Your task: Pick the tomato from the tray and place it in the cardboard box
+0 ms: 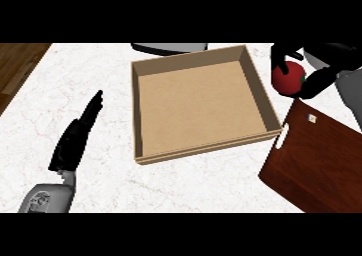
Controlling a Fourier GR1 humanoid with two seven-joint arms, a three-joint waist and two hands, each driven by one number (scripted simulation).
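My right hand (317,70) curls round the tomato (287,80), stem end tilted right, just right of the cardboard box (202,107); my left hand (77,135) lies straight-fingered.

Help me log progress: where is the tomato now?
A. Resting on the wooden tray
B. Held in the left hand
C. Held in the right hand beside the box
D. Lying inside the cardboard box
C: the right hand curls round the tomato, just outside the cardboard box wall.
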